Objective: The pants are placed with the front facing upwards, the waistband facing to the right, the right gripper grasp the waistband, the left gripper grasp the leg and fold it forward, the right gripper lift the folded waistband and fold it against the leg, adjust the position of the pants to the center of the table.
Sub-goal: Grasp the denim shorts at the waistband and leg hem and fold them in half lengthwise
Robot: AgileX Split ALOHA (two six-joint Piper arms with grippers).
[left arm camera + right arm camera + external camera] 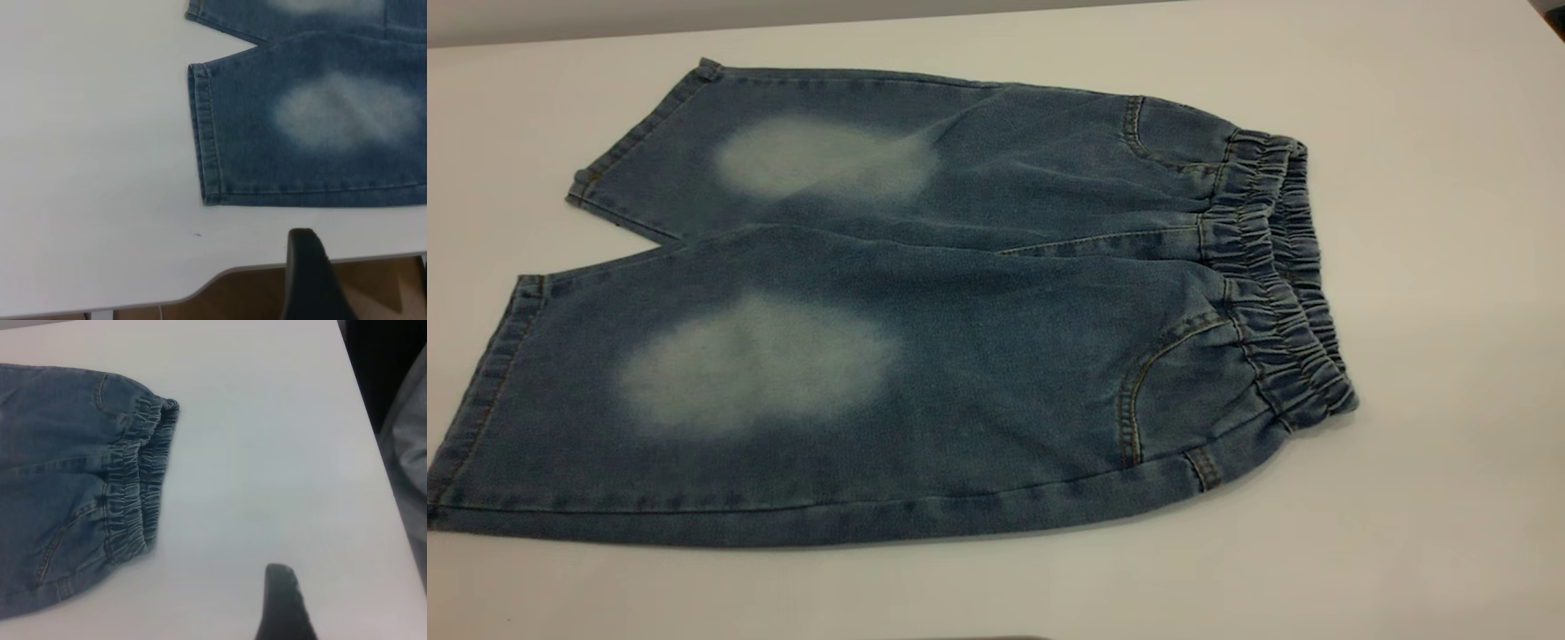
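Lying flat on the table [1449, 178] — pants [960, 356], waistband [133, 500] visible both ways.

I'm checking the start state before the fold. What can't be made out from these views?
- Left gripper: left wrist view shows one finger only; the frame edge cuts off the rest.
- Right gripper: likewise in the right wrist view.
- Pants: the exterior view's left edge clips the near leg's hem corner.

Left gripper [313, 280] and right gripper [283, 607]: one black finger of each visible from own wrist, touching nothing.
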